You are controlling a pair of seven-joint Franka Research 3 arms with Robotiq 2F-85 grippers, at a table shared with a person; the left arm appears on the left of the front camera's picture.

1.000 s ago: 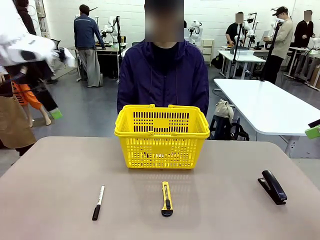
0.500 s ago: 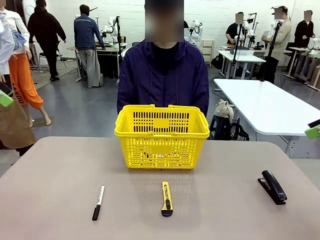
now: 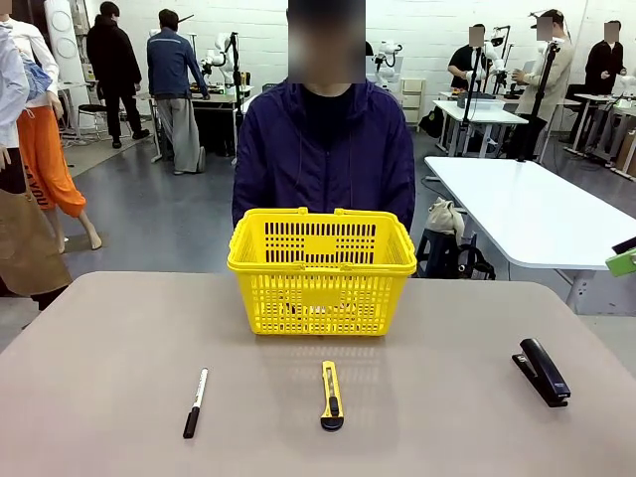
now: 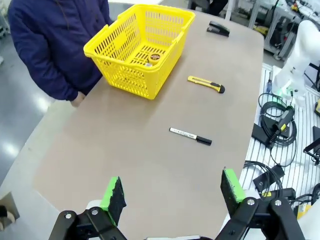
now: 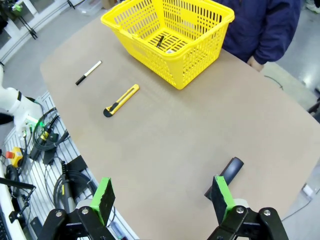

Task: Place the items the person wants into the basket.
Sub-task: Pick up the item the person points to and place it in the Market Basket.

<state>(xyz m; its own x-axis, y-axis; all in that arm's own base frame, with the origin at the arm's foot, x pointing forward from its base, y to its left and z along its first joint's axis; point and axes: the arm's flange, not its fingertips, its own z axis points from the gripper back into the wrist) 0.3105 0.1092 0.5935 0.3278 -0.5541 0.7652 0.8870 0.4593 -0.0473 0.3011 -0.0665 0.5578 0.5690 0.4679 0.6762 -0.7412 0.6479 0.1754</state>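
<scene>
Grey-brown matte tabletop [image 3: 109, 338]: flat, rounded corners. Yellow-and-black plastic utility knife [image 3: 332, 395]: lies flat at centre, near front edge, long axis front-to-back, black end toward cam. Black stapler [image 3: 543, 371]: far right of tabletop, closed, set at an angle, well apart from knife. Bkgd, right: white oblong table [image 3: 527, 209]; dark bag [image 3: 452, 253] on floor beside it.
</scene>
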